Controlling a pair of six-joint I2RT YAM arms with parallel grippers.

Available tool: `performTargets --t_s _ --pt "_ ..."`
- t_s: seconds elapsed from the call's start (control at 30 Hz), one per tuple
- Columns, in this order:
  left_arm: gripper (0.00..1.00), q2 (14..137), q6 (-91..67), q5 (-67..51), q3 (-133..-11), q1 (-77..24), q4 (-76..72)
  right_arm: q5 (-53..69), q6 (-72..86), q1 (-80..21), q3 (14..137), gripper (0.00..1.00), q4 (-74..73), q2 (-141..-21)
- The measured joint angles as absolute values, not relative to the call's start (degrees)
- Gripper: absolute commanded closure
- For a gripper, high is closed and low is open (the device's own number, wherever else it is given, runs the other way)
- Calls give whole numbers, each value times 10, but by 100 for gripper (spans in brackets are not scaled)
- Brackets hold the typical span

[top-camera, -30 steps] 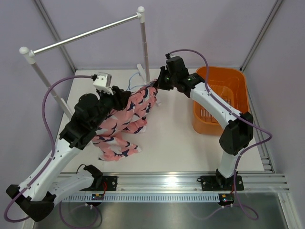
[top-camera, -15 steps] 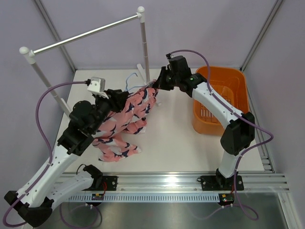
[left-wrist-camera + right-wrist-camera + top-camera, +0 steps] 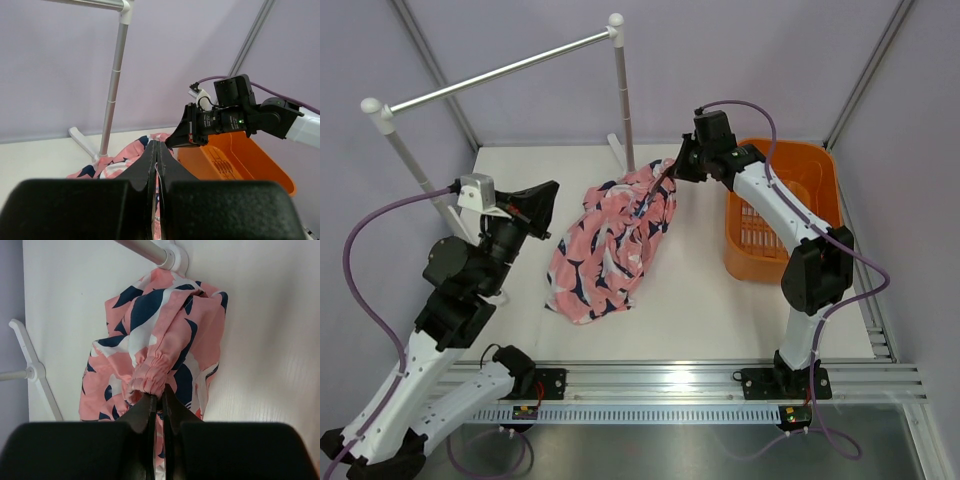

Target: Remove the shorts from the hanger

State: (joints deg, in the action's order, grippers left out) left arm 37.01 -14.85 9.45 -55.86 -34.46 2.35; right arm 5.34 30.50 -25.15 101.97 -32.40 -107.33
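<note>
My left gripper [image 3: 156,146], jaws together, has drawn back empty; my right gripper [image 3: 159,392] stays clamped on the shorts [image 3: 610,245], now slumped on the worktop [image 3: 700,300], no hanger visible.

Left arm backs off, shorts [image 3: 610,245] shift right
The left gripper [image 3: 542,195] has closed up and drawn back leftward, apparently empty; the shorts now lie spread out, pulled rightward by the right gripper [image 3: 676,170].
</note>
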Motion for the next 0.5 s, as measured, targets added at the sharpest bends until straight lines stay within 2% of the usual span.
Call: performTargets --t_s 0.17,0.2,0.23,0.27,0.33,0.37,0.5 --pt "100 426 -157 96 -561 -345 43 55 302 -255 1016 100 -322 -1073" --pt "97 437 -160 93 -560 -345 46 54 302 -255 1014 100 -322 -1073" --pt "90 450 -164 88 -556 -345 46 54 302 -255 1011 100 -322 -1073" --pt "73 464 -170 79 -546 -345 45 54 302 -255 1008 100 -322 -1073" --pt "65 476 -180 66 -515 -346 38 54 302 -255 1004 100 -322 -1073" --pt "57 478 -186 62 -500 -347 38 54 302 -255 1002 100 -322 -1073" --pt "48 518 -195 53 -457 -359 41 53 302 -255 1001 100 -323 -1073"
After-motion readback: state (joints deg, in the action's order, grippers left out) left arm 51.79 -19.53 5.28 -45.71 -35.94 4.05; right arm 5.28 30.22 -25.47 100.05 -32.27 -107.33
